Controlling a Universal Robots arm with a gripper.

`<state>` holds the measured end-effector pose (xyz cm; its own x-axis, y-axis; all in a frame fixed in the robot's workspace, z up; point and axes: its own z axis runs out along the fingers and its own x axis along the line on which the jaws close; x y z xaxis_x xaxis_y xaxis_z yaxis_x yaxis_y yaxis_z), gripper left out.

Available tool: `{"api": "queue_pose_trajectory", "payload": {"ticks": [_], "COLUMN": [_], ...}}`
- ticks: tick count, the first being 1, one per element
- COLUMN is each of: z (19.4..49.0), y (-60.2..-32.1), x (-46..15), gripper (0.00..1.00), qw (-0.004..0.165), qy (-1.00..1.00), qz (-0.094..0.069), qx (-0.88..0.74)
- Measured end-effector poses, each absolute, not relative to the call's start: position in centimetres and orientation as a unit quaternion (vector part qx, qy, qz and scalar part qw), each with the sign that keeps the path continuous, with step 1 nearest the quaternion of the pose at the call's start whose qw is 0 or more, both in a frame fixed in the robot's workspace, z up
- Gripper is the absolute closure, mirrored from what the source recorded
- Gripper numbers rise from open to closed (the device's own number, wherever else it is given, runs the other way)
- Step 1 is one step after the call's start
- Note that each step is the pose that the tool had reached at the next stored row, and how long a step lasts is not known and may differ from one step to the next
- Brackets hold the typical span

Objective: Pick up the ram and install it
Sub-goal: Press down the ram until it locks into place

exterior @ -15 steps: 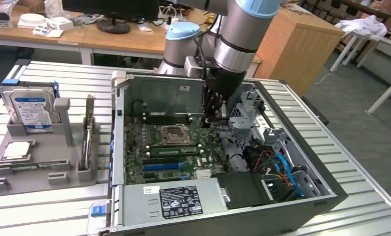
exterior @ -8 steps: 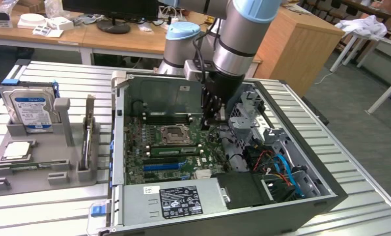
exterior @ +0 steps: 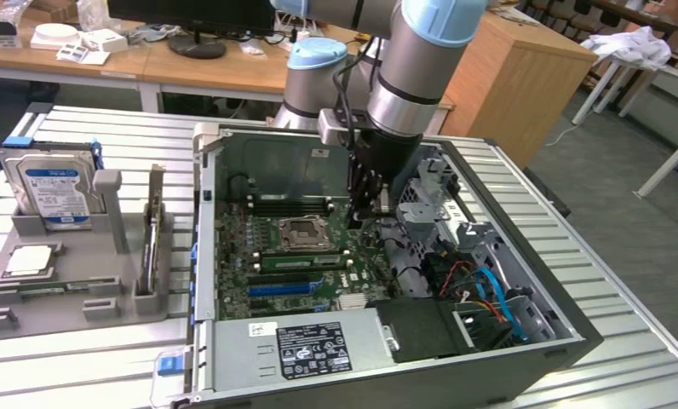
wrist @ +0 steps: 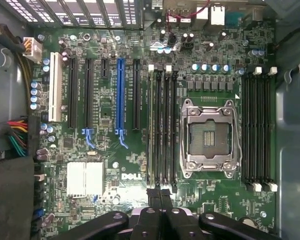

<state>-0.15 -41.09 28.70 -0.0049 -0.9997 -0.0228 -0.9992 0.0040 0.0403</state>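
Gripper [exterior: 376, 207] [wrist: 160, 196] on the grey-and-blue arm is down inside the open black computer case [exterior: 543, 345]; black fingers [wrist: 151, 202] pressed together, no gap between them and nothing visibly clamped. The tips stand over the green motherboard [wrist: 105, 165] at one end of the bank of black memory slots [wrist: 161, 130] beside the empty silver processor socket [exterior: 301, 232] [wrist: 208, 137] -- contact with the board or slots cannot be told. The ram [exterior: 299, 260], a long narrow green circuit-board stick, appears seated on edge in that slot bank, between the socket and the blue expansion slot [exterior: 284, 288]; long axis parallel to the slots, running from the exterior view's left to its right, level with the board; apart from the fingertips, which sit off toward the exterior view's right. Outside the case, on the grey moulded parts tray [exterior: 89, 285] -- a silver hard drive with blue-white label [exterior: 53, 183], upright.
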Motion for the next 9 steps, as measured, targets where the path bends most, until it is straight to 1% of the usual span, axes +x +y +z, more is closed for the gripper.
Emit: {"api": "queue_pose_trajectory", "payload": {"ticks": [9], "z": [28.14], "y": [-41.09], "x": [-0.15], "gripper": [0.90], "qw": [0.006], "qy": [-0.708], "qz": [-0.022], "qx": [0.705]}}
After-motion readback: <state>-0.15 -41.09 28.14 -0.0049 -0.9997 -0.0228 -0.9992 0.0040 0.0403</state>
